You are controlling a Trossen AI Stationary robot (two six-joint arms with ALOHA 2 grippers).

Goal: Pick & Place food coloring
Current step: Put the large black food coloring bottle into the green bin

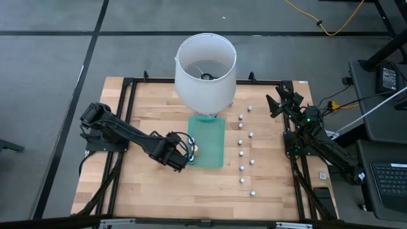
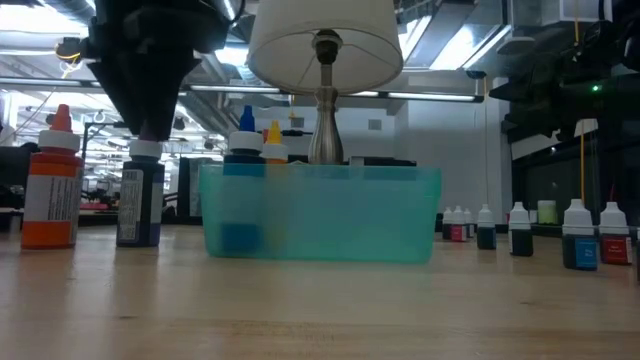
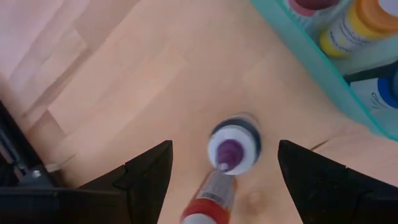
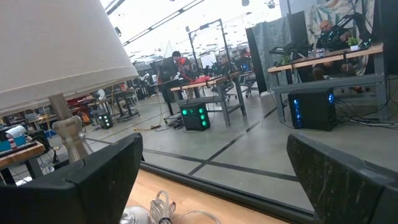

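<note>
Left gripper (image 1: 189,154) is hovering directly over a purple-tipped food coloring bottle (image 3: 233,146) on the desk, just off the left long side of the teal bin (image 1: 216,159). In the left wrist view the fingers are standing apart on either side of the cap with clear wood between each finger and the bottle: released, nothing gripped yet. An orange-labelled bottle (image 2: 52,180) is standing just beside the purple one, on its side away from the bin. Several bottles are already sitting in the bin; blue and yellow caps are showing above its rim. A lamp (image 1: 205,70) is standing at the bin's far end. Right of the bin, a scattered run of bottles (image 1: 242,152) is waiting, stretching from behind mid-desk toward the front edge. Right gripper (image 1: 278,105) is parked at the desk's right edge near the far corner, jaws wide, empty. Risks, as judged: the orange neighbour is sitting close enough that a descending finger could clip and topple it; an off-centre close on the slim cap could squirt the bottle sideways; carrying low could catch the bin wall.
</note>
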